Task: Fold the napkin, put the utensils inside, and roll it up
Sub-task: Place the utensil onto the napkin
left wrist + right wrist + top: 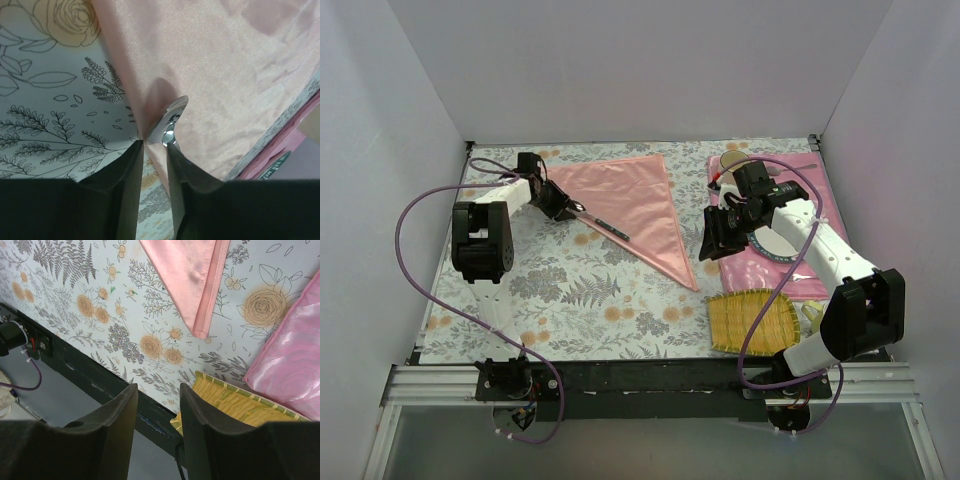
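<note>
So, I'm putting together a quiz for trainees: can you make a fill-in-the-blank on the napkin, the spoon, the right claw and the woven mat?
1. The napkin is folded into a ____.
2. The spoon lies at the tips of the ____ arm's fingers.
3. The right claw is open and holds ____.
4. The woven mat is ____ in colour.
Missing words: triangle; left; nothing; yellow.

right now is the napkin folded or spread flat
Folded: the napkin lies as a triangle, its edges doubled at the near corner.
</note>
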